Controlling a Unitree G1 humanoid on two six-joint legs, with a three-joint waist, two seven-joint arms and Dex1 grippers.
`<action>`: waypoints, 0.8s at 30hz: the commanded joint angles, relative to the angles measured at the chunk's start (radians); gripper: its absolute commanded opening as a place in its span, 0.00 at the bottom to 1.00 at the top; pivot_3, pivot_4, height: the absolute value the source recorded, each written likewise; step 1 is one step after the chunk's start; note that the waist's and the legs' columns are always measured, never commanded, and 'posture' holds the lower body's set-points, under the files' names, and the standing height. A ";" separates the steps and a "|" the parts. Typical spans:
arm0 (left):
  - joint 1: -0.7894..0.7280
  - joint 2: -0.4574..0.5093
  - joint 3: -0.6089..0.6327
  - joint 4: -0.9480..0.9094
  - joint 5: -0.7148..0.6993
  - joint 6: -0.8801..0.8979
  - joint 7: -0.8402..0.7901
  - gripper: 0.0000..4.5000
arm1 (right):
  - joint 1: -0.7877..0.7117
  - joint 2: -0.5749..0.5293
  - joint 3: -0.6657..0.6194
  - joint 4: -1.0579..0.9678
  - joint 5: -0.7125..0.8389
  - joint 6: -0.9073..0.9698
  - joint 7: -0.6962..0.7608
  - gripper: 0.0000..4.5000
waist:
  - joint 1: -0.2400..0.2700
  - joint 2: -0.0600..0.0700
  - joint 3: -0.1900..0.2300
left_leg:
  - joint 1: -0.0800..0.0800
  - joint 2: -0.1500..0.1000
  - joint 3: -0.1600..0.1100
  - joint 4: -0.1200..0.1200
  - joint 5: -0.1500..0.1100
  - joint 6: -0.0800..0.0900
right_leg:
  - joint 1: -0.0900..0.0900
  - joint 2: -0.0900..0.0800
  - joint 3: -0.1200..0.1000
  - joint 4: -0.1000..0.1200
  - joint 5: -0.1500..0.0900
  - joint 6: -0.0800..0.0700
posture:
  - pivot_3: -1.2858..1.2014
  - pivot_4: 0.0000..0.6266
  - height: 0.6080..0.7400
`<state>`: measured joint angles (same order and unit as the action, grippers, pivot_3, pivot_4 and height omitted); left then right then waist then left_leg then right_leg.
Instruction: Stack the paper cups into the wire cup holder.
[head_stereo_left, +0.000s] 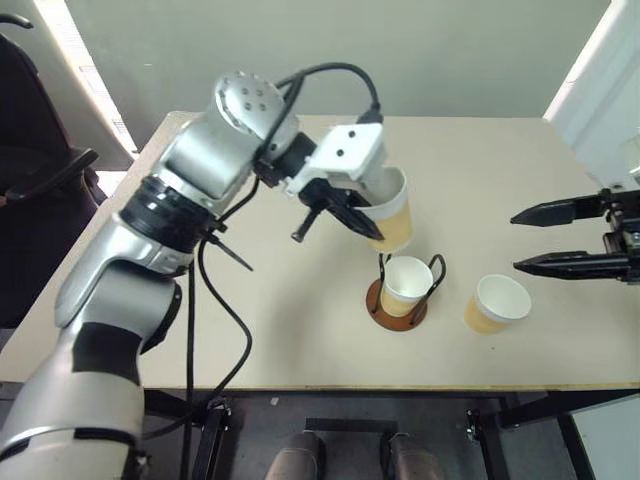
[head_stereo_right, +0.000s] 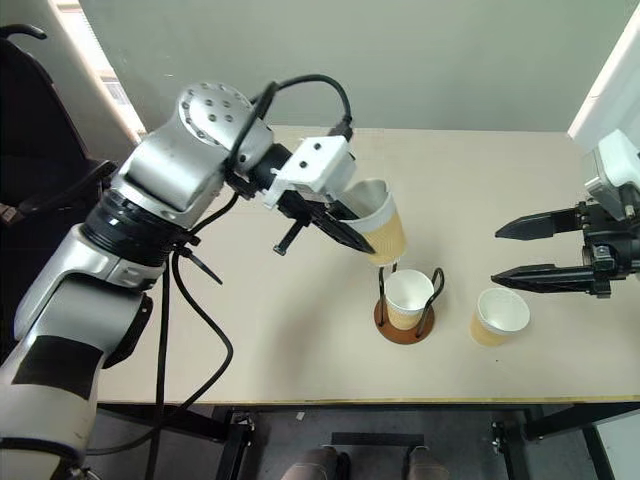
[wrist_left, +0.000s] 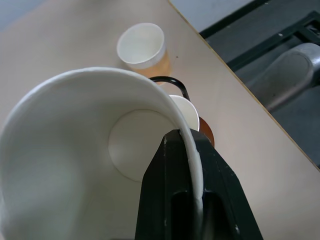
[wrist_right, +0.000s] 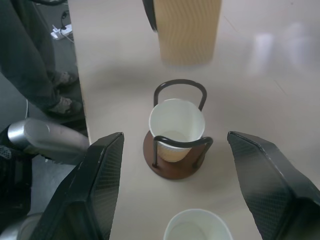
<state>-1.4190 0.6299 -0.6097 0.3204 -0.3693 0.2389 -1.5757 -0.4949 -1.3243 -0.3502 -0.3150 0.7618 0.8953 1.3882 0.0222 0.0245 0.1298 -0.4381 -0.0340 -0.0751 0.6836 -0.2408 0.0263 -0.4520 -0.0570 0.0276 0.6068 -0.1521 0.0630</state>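
Smooth beige table: left hand pinches a tapered paper cup's rim; right hand spread.

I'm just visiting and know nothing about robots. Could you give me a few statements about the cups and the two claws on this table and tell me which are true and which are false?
1. The left claw grips a paper cup by its rim. True.
2. The wire cup holder is empty. False: one cup already stands inside it.
3. The right claw is open and holds nothing. True.
4. The held cup is already pushed down into the cup in the holder. False: it hangs tilted in the air, above and just behind the holder.
5. A third cup stands upright on the table beside the holder. True.
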 joint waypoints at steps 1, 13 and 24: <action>-0.058 -0.035 -0.015 0.050 -0.015 -0.058 -0.039 0.01 | 0.031 -0.034 -0.096 -0.036 0.016 0.009 -0.002 0.76 | 0.001 0.000 0.000 | 0.000 0.000 0.000 0.000 0.000 0.000 | 0.000 0.000 0.000 0.001 -0.001 0.002 | 0.52 0.24 1.00; -0.111 -0.159 -0.111 0.165 -0.025 -0.155 -0.039 0.01 | 0.194 -0.008 -0.289 -0.139 0.042 0.075 -0.061 0.76 | 0.010 0.000 0.000 | -0.001 -0.001 0.002 0.004 -0.005 0.002 | 0.001 0.000 0.002 0.000 -0.005 0.008 | 0.52 0.24 1.00; -0.061 -0.201 -0.165 0.158 0.035 -0.219 -0.039 0.01 | 0.264 -0.005 -0.352 -0.166 0.051 0.083 -0.076 0.76 | 0.011 0.000 0.000 | -0.001 -0.001 0.002 0.015 -0.010 0.006 | 0.005 0.000 0.002 0.002 -0.007 0.010 | 0.52 0.24 1.00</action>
<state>-1.4779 0.4394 -0.7856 0.4961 -0.3472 0.0404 -1.5774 -0.2293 -1.3186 -0.6568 -0.4706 0.8018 0.9844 1.3143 0.0333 0.0247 0.1297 -0.4386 -0.0349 -0.0729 0.6996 -0.2507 0.0321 -0.4459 -0.0573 0.0294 0.6085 -0.1585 0.0734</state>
